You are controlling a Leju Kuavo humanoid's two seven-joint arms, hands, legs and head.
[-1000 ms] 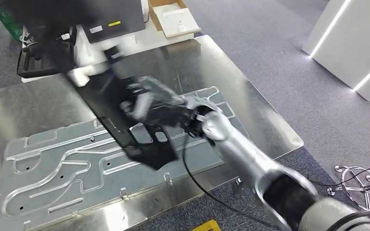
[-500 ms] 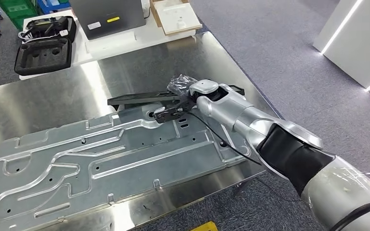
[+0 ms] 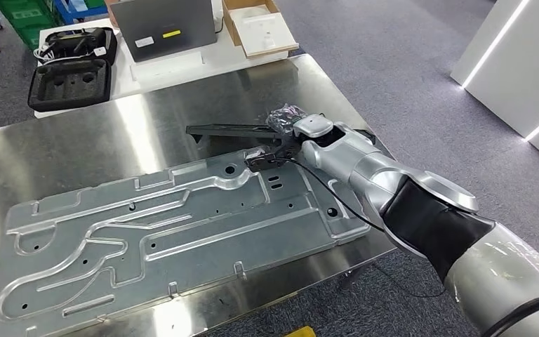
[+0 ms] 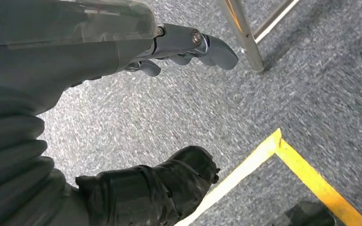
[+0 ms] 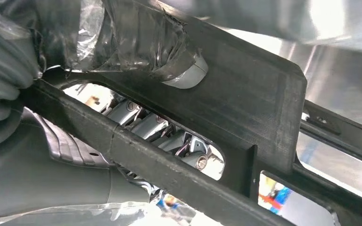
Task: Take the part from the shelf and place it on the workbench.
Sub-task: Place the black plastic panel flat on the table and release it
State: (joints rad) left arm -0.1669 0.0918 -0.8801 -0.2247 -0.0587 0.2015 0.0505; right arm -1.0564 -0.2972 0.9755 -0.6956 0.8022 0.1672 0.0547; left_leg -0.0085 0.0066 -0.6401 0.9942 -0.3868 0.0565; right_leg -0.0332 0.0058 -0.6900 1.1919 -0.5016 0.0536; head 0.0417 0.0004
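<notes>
The part (image 3: 228,129) is a flat black plastic frame with cut-out slots, seen almost edge-on, low over the far right of the steel workbench (image 3: 98,133). My right hand (image 3: 285,130) grips it near its middle. In the right wrist view the taped thumb (image 5: 162,44) presses on the part's (image 5: 259,103) top face and the fingers (image 5: 158,129) show through a slot beneath it. I cannot tell whether the part touches the bench. My left hand (image 4: 184,44) hangs beside the bench over the carpet and holds nothing, its fingers apart from the thumb.
A large stamped aluminium plate (image 3: 161,225) covers the near half of the bench, just short of the part. Behind the bench stand a black foam case (image 3: 70,77), a grey box (image 3: 165,28) and a cardboard box (image 3: 260,28). A bench leg (image 4: 245,37) and yellow floor tape (image 4: 264,155) are near my left hand.
The part has swung from a broad tilted face above the plate to nearly flat, and my right hand has carried it to the bench's far right. The camera has shifted too.
</notes>
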